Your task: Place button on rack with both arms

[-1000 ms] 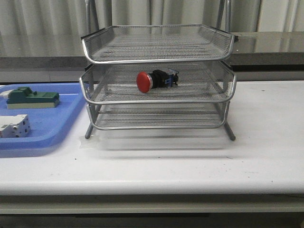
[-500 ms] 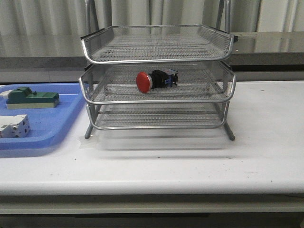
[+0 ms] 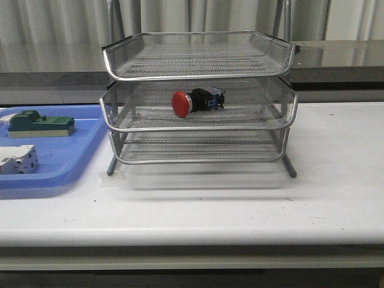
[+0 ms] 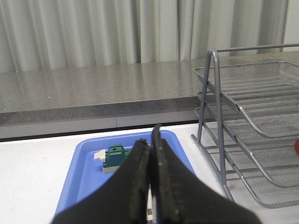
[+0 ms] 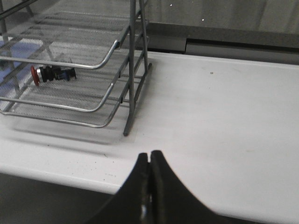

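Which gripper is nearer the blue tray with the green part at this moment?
Left. The left gripper, shut, is held back in front of the blue tray beside the rack. The right gripper, also shut, is held back in front of the bare table on the rack's far side.

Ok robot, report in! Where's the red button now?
Left end effector shut, empty. Right end effector shut, empty. Button lying on rack middle tier. Nothing in the way.
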Robot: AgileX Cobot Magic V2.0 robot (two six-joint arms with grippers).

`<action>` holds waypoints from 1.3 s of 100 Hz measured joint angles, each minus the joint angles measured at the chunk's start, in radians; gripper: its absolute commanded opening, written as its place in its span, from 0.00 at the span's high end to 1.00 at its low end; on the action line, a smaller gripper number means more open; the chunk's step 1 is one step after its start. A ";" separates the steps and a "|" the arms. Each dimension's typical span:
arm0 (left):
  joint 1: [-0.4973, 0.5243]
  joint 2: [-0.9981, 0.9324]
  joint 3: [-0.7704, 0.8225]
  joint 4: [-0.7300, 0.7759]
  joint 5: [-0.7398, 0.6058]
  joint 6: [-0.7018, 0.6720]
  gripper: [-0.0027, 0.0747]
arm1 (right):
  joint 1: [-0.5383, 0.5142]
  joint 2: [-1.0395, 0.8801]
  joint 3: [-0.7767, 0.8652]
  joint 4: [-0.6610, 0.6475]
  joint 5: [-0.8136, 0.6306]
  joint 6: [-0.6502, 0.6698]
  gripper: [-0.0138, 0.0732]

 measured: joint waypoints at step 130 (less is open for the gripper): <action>-0.004 0.000 0.000 -0.002 -0.004 0.000 0.99 | -0.206 -0.165 0.493 0.167 -0.602 -0.099 0.91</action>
